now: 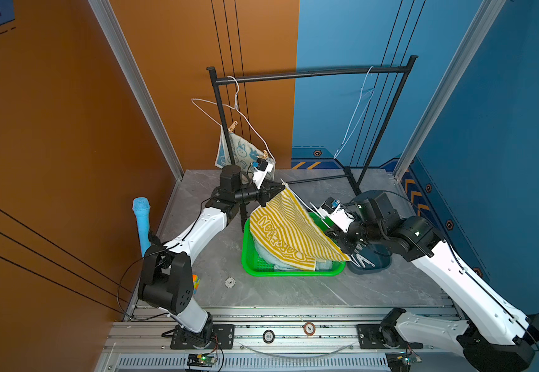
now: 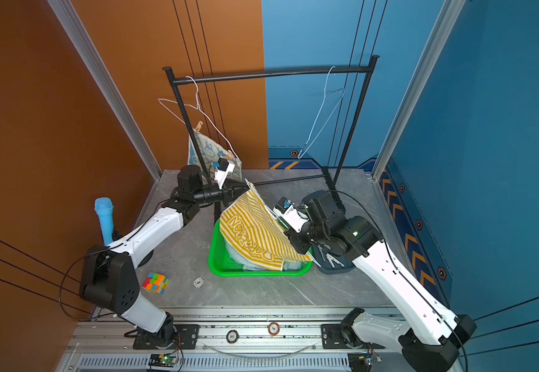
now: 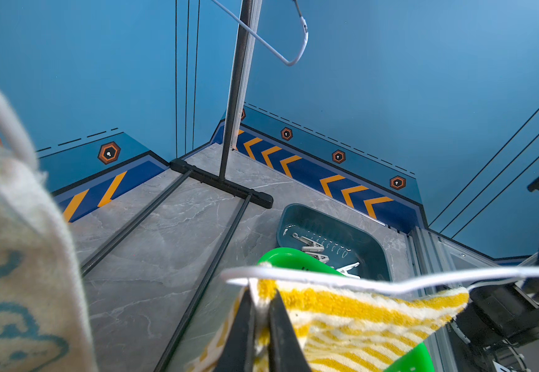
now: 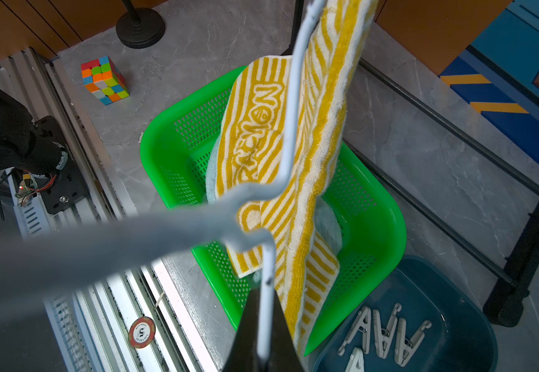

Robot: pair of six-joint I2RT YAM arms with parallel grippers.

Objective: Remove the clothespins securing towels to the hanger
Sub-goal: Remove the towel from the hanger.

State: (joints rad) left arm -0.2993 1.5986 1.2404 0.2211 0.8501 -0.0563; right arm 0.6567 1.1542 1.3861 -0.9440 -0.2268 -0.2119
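Your left claw [image 3: 260,293] pinches the soft yellow towel [image 3: 342,309] tight, your right claw [image 4: 264,296] grips the stiff hanger [image 4: 289,128], and two light, springy pins [image 1: 232,126] sit up behind the left claw on the bunny towel [image 1: 239,151]; squeeze their tails.

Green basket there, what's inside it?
The lower end of the yellow striped towel droops into the green basket, over a pale blue-green towel. Anything beneath them is covered.

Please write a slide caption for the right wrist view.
Right hand grips white hanger carrying yellow striped towel above green basket.
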